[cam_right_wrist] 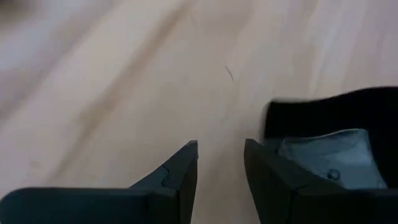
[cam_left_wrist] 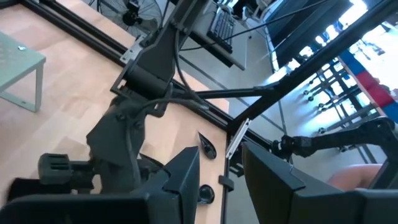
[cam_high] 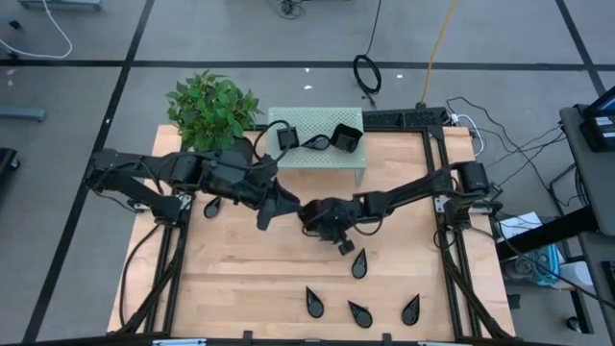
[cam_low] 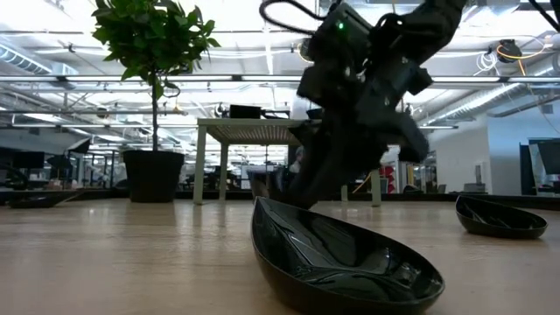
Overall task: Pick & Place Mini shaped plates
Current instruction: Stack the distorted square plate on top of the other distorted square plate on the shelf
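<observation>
- Mini shaped plates lie scattered over the wooden table (cam_high: 250, 279): four teardrops sit toward the near edge, one (cam_high: 358, 263) just in front of the right gripper (cam_high: 342, 242), three more (cam_high: 314, 301), (cam_high: 360, 311), (cam_high: 411, 308) in a loose row nearer the edge.
- Another teardrop (cam_high: 212, 206) lies under the left arm, and two squarish dishes (cam_high: 287, 137), (cam_high: 346, 136) rest on the pale green stand (cam_high: 317, 154) at the back.
- In the low view a teardrop (cam_low: 346, 262) fills the foreground, its point toward the camera's left, with a second dish (cam_low: 500, 217) well off to the side.
- The teardrop closest to the right gripper lies just beyond its fingertips, toward the table's near edge, with its long axis running roughly front to back and its point toward the gripper.
- The right arm looks plainly the nearer one for that dish; a short reach forward and down would probably bring the jaws over it.
- The right gripper's jaws stand a little apart and grip nothing; its wrist view shows bare wood between the fingers (cam_right_wrist: 180, 180) and a dark shape beside them that cannot be identified.
- The left gripper (cam_high: 274, 207) hovers mid-table, close to the right one, its fingers (cam_left_wrist: 186, 180) likewise parted and empty.
- The table is light plywood in a black frame, with a potted plant (cam_high: 211, 111) at the back left corner.
- Beyond it lie grey floor, cables and an open workshop space.
</observation>
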`<state>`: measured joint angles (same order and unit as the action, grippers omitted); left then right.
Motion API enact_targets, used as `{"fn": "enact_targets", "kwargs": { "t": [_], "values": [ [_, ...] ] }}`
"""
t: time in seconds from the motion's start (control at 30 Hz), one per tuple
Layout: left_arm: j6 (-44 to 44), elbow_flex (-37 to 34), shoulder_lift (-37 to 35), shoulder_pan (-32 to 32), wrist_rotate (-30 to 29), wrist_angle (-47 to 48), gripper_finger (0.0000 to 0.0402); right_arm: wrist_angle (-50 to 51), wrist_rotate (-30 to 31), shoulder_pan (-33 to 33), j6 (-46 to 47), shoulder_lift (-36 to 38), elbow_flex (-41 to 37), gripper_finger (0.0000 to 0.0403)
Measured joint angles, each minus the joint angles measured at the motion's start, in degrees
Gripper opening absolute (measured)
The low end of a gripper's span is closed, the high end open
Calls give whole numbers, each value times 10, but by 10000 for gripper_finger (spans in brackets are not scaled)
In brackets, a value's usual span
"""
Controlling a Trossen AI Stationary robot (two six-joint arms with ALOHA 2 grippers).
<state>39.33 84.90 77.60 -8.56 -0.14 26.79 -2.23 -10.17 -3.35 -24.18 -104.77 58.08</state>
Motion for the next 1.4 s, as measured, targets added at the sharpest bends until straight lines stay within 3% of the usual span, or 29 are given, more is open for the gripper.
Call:
{"fn": "enact_targets", "kwargs": {
  "t": [0.2, 0.57, 0.87, 0.97, 1.07, 1.23, 1.4],
  "values": [
    [0, 0, 0, 0, 0, 1, 124, 5, 27, -4, -4, -4, 0, 118],
    [-39, 0, 0, 0, 0, 6, 124, -13, 67, -11, -6, 53, 0, 118],
    [-44, 0, 0, 0, 0, 5, 124, -30, 92, 13, -6, -15, 0, 118],
    [-43, 0, 0, 0, 0, 5, 124, -31, 130, 14, -5, -29, -1, 117],
    [-43, 0, 0, 0, 0, 6, 124, -27, 148, 13, 5, -28, -1, 97],
    [-46, 0, 0, 0, 0, 5, 124, 16, 147, 13, 63, -12, -1, 14],
    [-49, 0, 0, 0, 0, 5, 124, 73, 146, 13, 117, 39, -1, 2]
  ]
}}
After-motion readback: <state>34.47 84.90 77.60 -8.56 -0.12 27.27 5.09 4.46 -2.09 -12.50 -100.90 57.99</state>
